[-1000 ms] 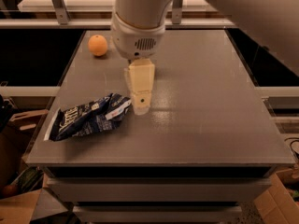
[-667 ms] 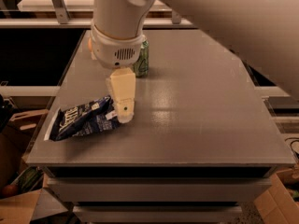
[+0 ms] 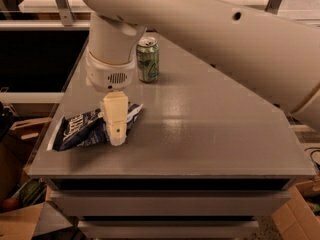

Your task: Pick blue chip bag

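While the gripper [image 3: 115, 140] hangs over the front-left part of the desk [image 3: 215, 134], the single camera view shows the following.

Camera view:
- The blue chip bag [image 3: 80, 130] lies flat and crumpled along the left side of the desk, towards the front-left corner. Its left end reaches the left edge.
- The gripper points downward over the bag's right end. Contact with the foil cannot be confirmed, and whether the gripper is open or closed cannot be told, as it is seen edge-on as one cream block.
- A green can [image 3: 148, 59] stands upright near the back edge, well apart from the bag. The arm [image 3: 210, 29] crosses overhead from the right.

Risks, as judged:
1. The gripper sits at the bag's end and not over its middle. A pinch there may catch only loose foil, which could slip out on lifting.
2. Any sideways push towards the left edge could slide the bag off the desk, as its end is already at that edge.
3. A descent too deep would press into the desk top.
4. The can appears outside the working area, so the risk to it is low.
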`<state>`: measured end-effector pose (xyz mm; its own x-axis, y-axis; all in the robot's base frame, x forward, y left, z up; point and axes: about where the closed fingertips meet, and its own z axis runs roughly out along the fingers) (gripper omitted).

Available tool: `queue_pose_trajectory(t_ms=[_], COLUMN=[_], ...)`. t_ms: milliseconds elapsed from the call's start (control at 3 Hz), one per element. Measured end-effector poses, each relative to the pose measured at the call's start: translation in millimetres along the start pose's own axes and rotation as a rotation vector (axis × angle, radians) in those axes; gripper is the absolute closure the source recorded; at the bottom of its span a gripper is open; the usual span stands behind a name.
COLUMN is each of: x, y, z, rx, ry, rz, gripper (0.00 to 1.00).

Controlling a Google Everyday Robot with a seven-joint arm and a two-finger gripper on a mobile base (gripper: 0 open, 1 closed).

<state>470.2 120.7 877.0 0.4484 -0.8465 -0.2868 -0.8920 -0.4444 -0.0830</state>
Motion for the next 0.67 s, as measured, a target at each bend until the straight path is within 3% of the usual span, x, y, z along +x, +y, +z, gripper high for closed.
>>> queue_pose_trajectory(t_ms=[667], x=[-1.3], y=[-1.5], z=[17.4], rx=[-0.022], ry=[-0.043], rz=[0.037], gripper=[0.41])
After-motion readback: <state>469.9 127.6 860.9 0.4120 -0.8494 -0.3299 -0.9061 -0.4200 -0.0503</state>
